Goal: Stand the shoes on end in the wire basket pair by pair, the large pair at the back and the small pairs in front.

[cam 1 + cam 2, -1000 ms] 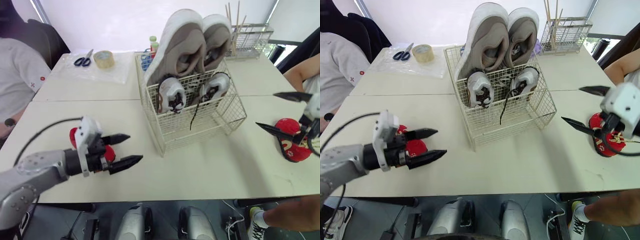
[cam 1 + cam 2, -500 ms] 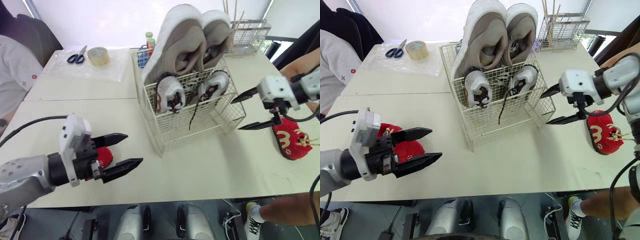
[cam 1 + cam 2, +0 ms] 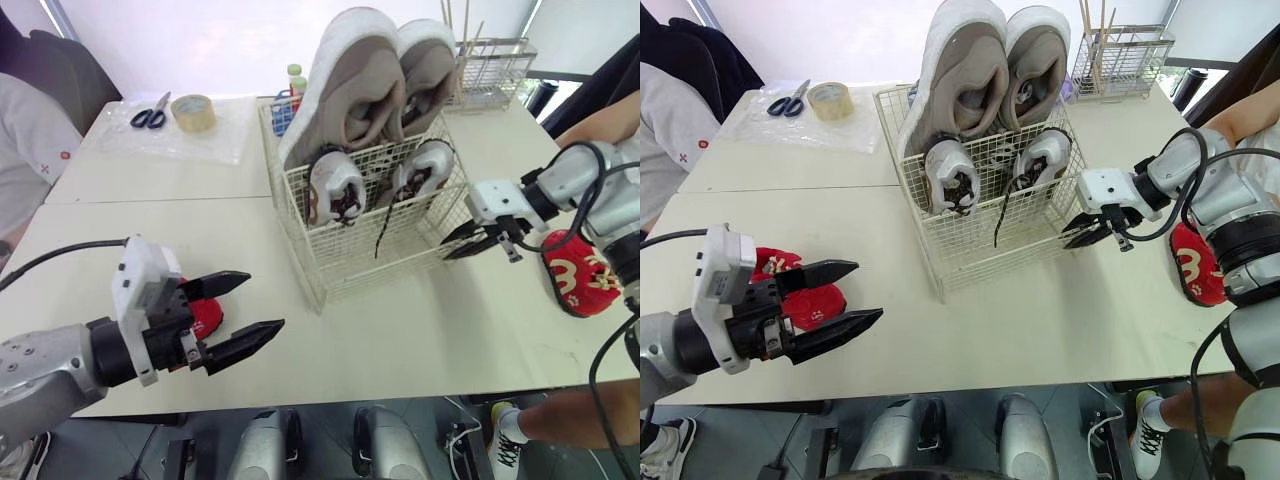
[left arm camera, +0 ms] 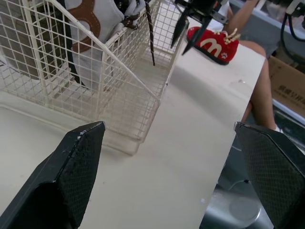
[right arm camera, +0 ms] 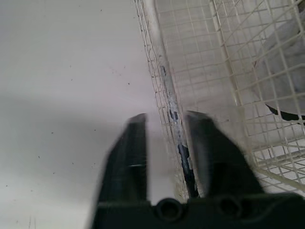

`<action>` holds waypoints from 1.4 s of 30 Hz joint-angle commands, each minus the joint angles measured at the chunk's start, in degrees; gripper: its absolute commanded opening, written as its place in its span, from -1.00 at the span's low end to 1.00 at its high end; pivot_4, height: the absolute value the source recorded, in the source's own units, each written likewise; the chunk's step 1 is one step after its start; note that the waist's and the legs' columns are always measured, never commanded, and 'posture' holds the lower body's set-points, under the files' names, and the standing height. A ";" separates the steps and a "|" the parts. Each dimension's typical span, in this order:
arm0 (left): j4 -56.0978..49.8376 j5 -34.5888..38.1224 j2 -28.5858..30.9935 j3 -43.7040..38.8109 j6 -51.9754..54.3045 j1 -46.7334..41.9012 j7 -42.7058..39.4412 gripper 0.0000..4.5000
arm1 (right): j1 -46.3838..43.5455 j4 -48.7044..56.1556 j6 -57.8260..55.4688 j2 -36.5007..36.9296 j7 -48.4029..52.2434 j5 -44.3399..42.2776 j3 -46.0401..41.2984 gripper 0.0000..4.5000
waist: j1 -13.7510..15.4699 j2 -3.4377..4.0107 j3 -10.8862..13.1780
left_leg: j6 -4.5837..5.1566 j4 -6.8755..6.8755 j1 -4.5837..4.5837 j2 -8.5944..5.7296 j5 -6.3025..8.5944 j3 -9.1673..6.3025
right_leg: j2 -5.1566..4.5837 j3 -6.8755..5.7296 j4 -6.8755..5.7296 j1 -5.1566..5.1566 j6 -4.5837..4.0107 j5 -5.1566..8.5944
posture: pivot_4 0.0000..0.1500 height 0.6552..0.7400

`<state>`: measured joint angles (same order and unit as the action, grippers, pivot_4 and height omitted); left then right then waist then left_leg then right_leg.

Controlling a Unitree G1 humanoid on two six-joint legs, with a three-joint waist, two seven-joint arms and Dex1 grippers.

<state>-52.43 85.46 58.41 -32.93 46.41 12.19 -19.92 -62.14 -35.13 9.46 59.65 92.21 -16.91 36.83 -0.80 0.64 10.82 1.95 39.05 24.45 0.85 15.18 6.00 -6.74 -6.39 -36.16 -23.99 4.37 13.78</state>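
The wire basket (image 3: 350, 255) stands mid-table. A large beige pair (image 3: 375, 80) stands on end at its back, with a small white-and-brown pair (image 3: 335, 185) in front. One small red shoe (image 3: 205, 315) lies just behind my left gripper (image 3: 262, 302), which is open and holds nothing. The other red shoe (image 3: 575, 275) lies at the table's right end. My right gripper (image 3: 452, 245) is at the basket's lower right side, closing on a wire of its wall (image 5: 176, 138).
Scissors (image 3: 148, 117), a tape roll (image 3: 193, 112) and a plastic sheet lie at the back left. A second wire rack (image 3: 490, 70) with sticks stands at the back right. A person sits at the left (image 3: 30, 150); another person's arm (image 3: 590, 125) is at the right.
My right gripper moved left from the red shoe to the basket's right side and began closing there. The left gripper stayed open in about the same place.
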 commanded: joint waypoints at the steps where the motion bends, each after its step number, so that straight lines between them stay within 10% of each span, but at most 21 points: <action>1: -1.12 -0.51 0.42 -1.52 -1.80 0.28 -0.77 1.00 | 0.22 7.37 -11.68 1.08 0.29 -3.61 -5.77 -0.98 | -0.02 0.01 0.00 | -0.02 -0.02 0.00 0.01 -0.01 0.00 | 0.00 0.00 -0.01 0.00 0.00 0.00 | 1.00 0.93; 13: 3.04 -8.81 -0.44 6.27 -3.61 -4.65 -5.00 1.00 | 21.86 43.25 -38.89 2.33 -16.74 -5.36 -24.08 -0.98 | 1.49 0.02 0.01 | -0.14 -0.04 0.10 0.00 0.03 0.01 | -0.03 -0.01 -0.04 -0.13 -0.01 -0.01 | 1.00 0.93; 21: 4.39 -11.55 -1.02 8.85 -3.53 -6.97 -7.07 1.00 | 26.52 45.51 -37.32 -0.13 -21.14 -2.20 -27.01 -0.98 | 1.37 0.01 0.01 | -0.10 -0.06 0.10 0.02 0.00 0.03 | 0.07 0.00 -0.05 -0.13 0.00 -0.03 | 1.00 0.93; 29: 9.65 -4.89 -4.33 8.57 -3.96 -8.80 -10.68 1.00 | 27.82 46.51 -36.42 4.71 -14.98 -7.86 -36.77 0.77 | 1.57 0.00 0.01 | 0.05 0.00 0.09 0.00 -0.04 0.03 | 0.16 0.01 -0.04 -0.08 0.00 -0.03 | 1.00 0.93; 36: 17.75 -6.08 -6.25 21.42 -1.32 -29.34 -18.74 1.00 | 23.12 55.29 -75.65 12.43 -26.36 -35.92 -62.02 0.77 | 1.53 0.00 0.01 | 0.41 0.00 0.11 0.04 0.14 -0.06 | 0.05 -0.01 -0.06 -0.07 -0.02 -0.04 | 1.00 0.93; 42: 23.28 -6.13 -14.55 31.17 1.48 -40.68 -25.95 1.00 | 47.43 67.81 -80.75 -3.26 -42.36 -24.60 -94.88 1.00 | 2.37 -0.96 -0.54 | 0.39 -0.09 0.10 0.04 0.13 -0.13 | 0.05 -0.13 0.12 0.17 0.16 -0.14 | 1.00 0.93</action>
<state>-30.51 79.21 45.34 -3.57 47.16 -27.43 -43.48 -18.27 27.63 -71.83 60.86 54.78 -44.99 -48.26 1.57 -0.32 10.28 2.28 39.13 24.50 0.88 15.28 5.96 -6.66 -6.50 -36.08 -23.78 4.58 13.63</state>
